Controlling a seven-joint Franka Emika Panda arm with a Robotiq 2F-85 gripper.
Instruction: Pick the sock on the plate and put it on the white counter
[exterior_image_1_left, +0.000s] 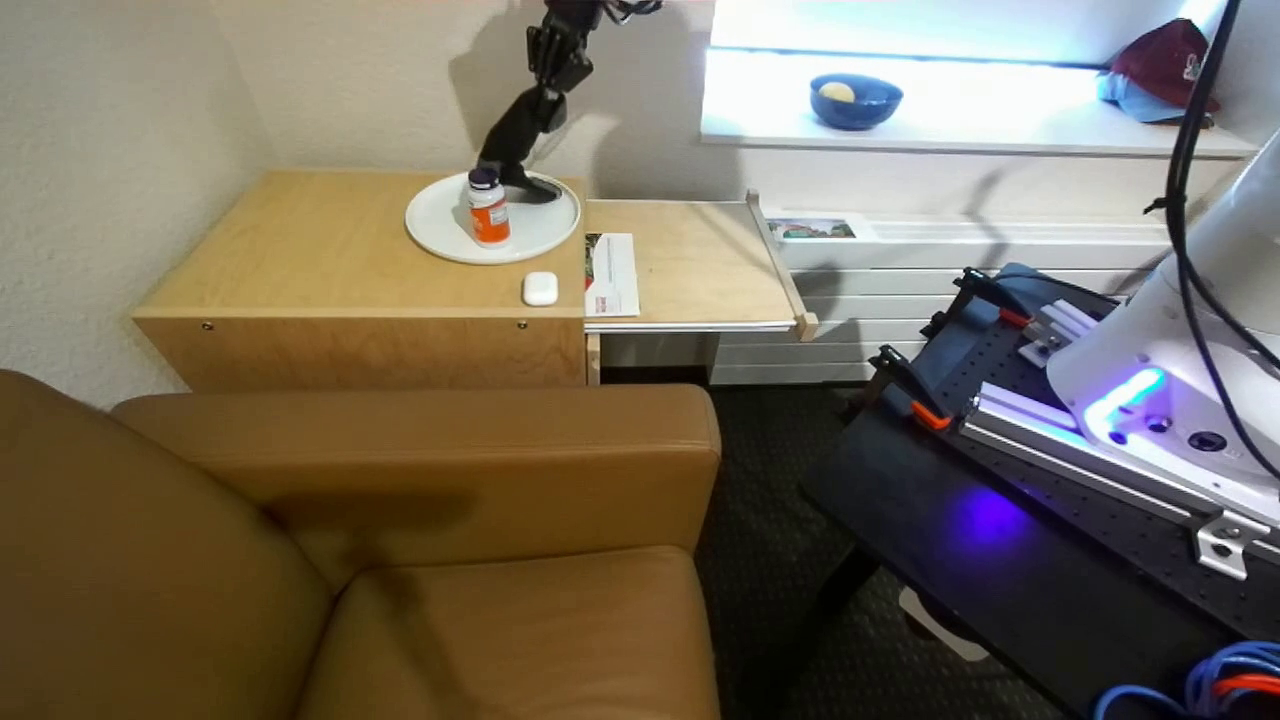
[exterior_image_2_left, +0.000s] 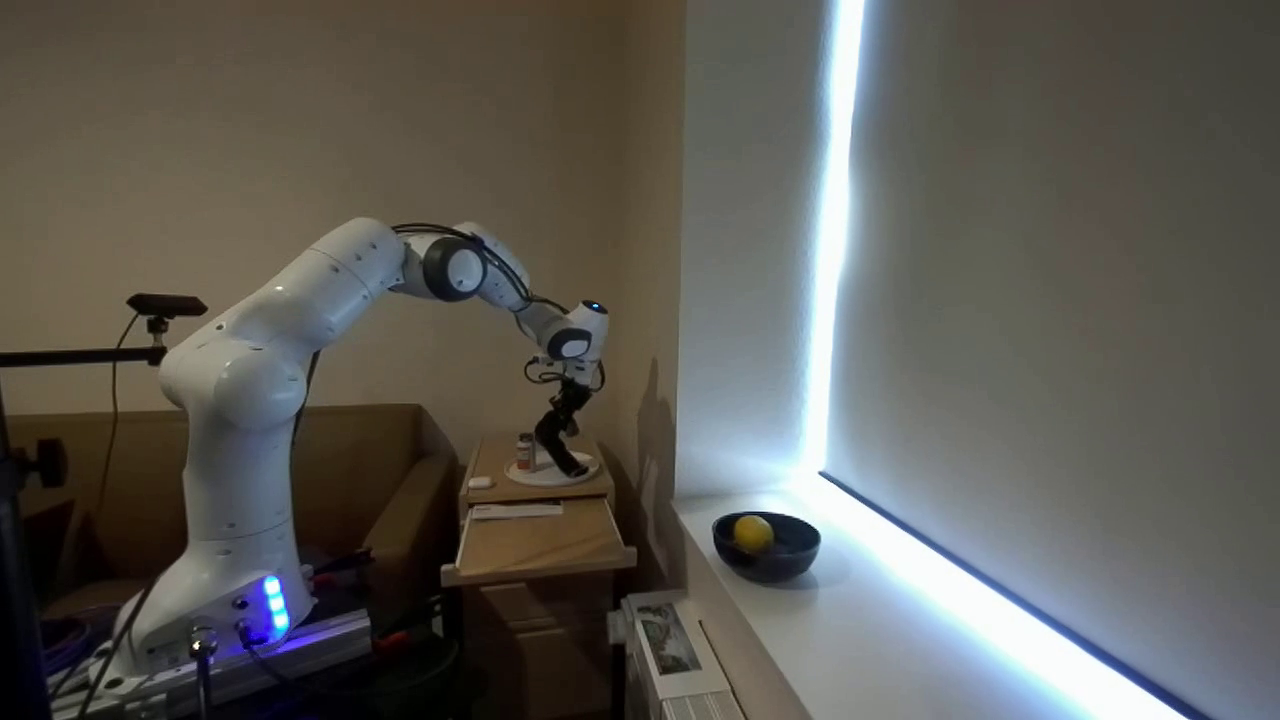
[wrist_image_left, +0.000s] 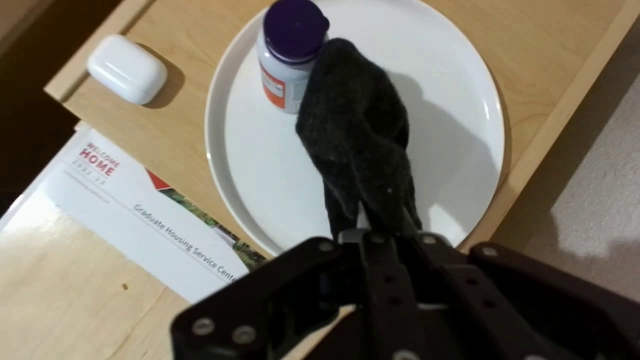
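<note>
loads of open room's seen on the white counter (exterior_image_2_left: 860, 640), cut off in an exterior view. by the tabletop (exterior_image_1_left: 320, 240) edge the plate (wrist_image_left: 270, 175)'s set; over it the sock (wrist_image_left: 355, 125)'s pinched by the fingers (wrist_image_left: 387, 287), though plate contact's hard to tell.

Gripper (wrist_image_left: 386, 222) at lower edge of view, pinching one end of the black sock (wrist_image_left: 355, 115); the loose length extends over the white plate (wrist_image_left: 270, 160). Purple-capped bottle (wrist_image_left: 286, 65) stands upright on the plate, partly overlapped by the sock; contact cannot be told. Plate sits on the wooden table (wrist_image_left: 540, 70). Rounded white case (wrist_image_left: 127, 69) lies near it. Printed sheet (wrist_image_left: 145, 225), headed "WELCOME HOME", lies along the table's edge.
</note>
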